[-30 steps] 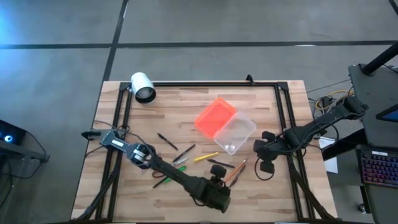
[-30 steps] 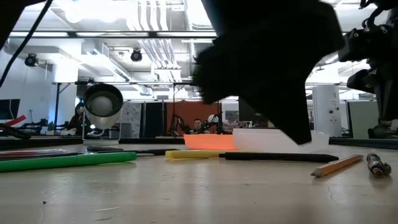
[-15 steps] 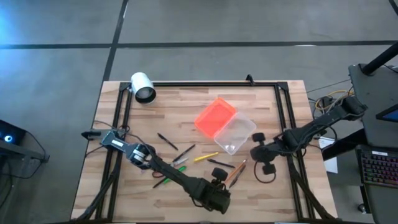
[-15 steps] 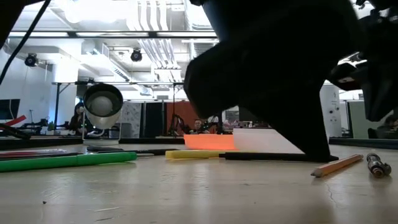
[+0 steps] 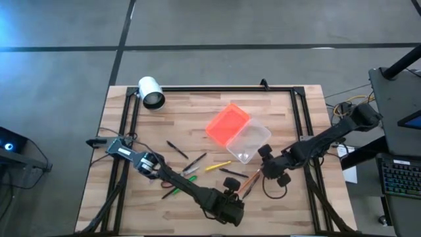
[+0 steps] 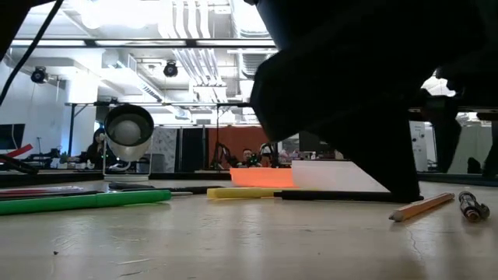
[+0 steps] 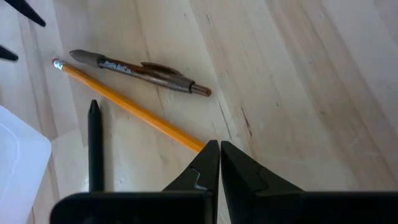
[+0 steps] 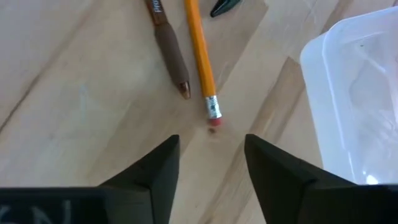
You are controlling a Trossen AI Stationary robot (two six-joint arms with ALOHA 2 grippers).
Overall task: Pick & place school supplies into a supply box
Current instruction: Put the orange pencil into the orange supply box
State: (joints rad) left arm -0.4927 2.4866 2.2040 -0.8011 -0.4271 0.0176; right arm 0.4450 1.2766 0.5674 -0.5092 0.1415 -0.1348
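Note:
Pens, pencils and markers lie loose on the wooden table; scissors lie among them. The supply box (image 5: 250, 141), clear, stands open with its orange lid (image 5: 228, 123) beside it. A yellow pencil (image 7: 124, 102) and a brown pen (image 7: 140, 68) lie side by side between my two grippers. My left gripper (image 7: 219, 149) is shut at the pencil's pointed end. My right gripper (image 8: 211, 155) hangs open just off the pencil's eraser end (image 8: 213, 115), next to the box (image 8: 360, 93), with nothing between its fingers. My left gripper has its shut fingertips right at the pencil's pointed end (image 7: 198, 145), coming down at a slant. I cannot tell whether they touch it. The pencil lies flat on the table.
A black marker (image 5: 233, 174), a yellow pen (image 5: 217, 166), a green marker (image 5: 187, 179) and black pens (image 5: 176, 149) lie left of the pencil. A white cylinder (image 5: 151, 92) lies at the far left corner. Black frame rails run along the table's edges.
My right gripper has moved toward the table's left edge and a little nearer, coming down beside the box toward the pencil's eraser end, and has opened. The supplies and the box lie as before.

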